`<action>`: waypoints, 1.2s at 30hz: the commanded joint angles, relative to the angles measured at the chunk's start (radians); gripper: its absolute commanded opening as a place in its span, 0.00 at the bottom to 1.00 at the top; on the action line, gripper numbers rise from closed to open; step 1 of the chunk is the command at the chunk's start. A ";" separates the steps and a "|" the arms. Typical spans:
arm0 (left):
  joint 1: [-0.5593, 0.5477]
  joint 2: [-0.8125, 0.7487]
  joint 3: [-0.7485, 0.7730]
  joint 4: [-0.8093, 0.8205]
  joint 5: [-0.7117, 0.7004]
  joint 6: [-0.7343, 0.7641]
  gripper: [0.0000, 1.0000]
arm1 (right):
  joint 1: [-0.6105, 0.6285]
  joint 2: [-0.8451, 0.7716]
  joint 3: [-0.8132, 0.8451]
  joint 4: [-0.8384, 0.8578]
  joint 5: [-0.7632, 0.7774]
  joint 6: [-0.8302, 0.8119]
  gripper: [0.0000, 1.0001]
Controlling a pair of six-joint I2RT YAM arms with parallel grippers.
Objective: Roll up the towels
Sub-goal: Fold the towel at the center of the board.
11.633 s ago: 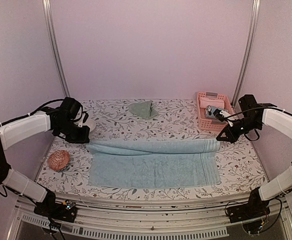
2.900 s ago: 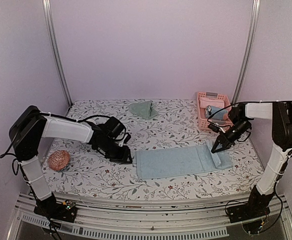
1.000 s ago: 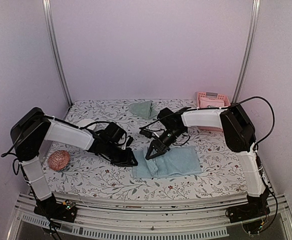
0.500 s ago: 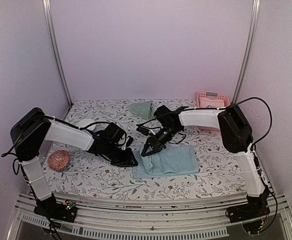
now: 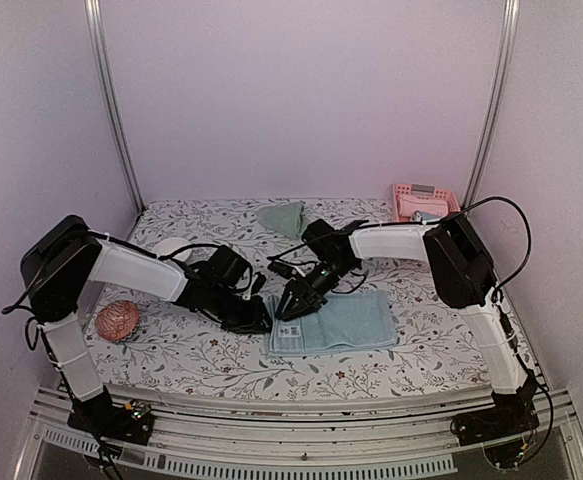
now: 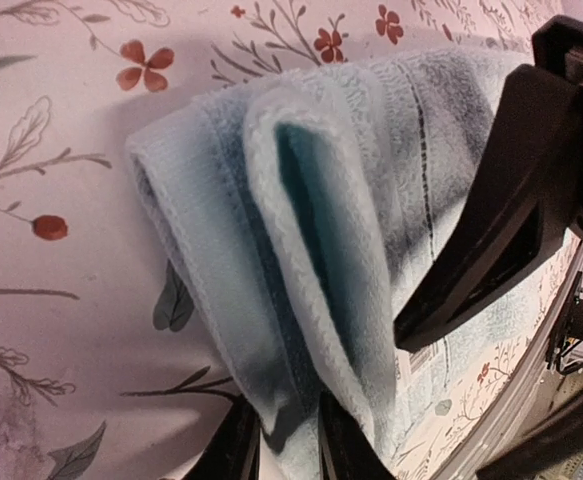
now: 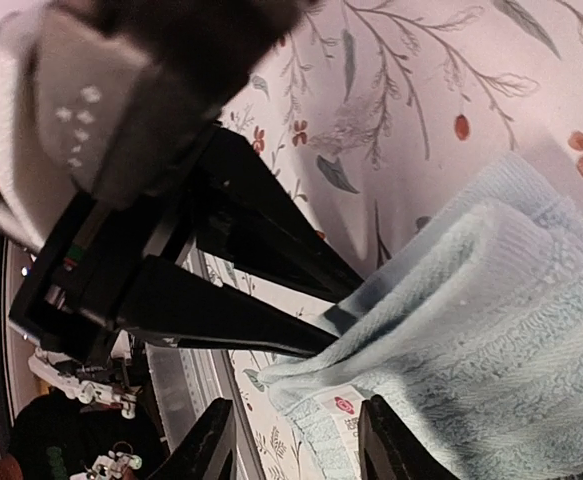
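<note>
The light blue towel (image 5: pixel 333 322) lies folded on the flowered table, its white label (image 7: pixel 336 408) up at the near left corner. My left gripper (image 5: pixel 262 319) is part open at the towel's left edge; in the left wrist view the terry folds (image 6: pixel 301 250) run down between its fingertips (image 6: pixel 237 448). My right gripper (image 5: pixel 289 307) hovers open just over that same left end, fingers (image 7: pixel 214 445) apart, nothing pinched. The sage-green towel (image 5: pixel 284 217) lies crumpled at the back centre.
A pink slatted basket (image 5: pixel 426 203) stands at the back right. A pinkish woven ball (image 5: pixel 117 320) sits near the left edge, and a white object (image 5: pixel 171 247) lies behind my left arm. Both grippers crowd the same towel end.
My right gripper carried the towel's right end leftward over the rest, folding it shorter, then opened and let go. My left gripper was shut on the left edge and is now opening.
</note>
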 commanded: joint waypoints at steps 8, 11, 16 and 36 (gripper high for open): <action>-0.024 -0.201 -0.154 -0.094 -0.205 -0.157 0.32 | -0.037 -0.173 -0.062 -0.060 0.065 -0.175 0.45; -0.024 -0.235 -0.156 0.003 -0.141 -0.103 0.31 | -0.069 -0.238 -0.099 -0.083 0.093 -0.241 0.44; -0.025 -0.206 -0.110 0.098 -0.021 -0.043 0.27 | -0.152 -0.382 -0.235 -0.058 0.153 -0.368 0.40; -0.046 0.009 0.121 -0.154 -0.070 -0.051 0.29 | -0.313 -0.594 -0.683 0.216 0.317 -0.454 0.36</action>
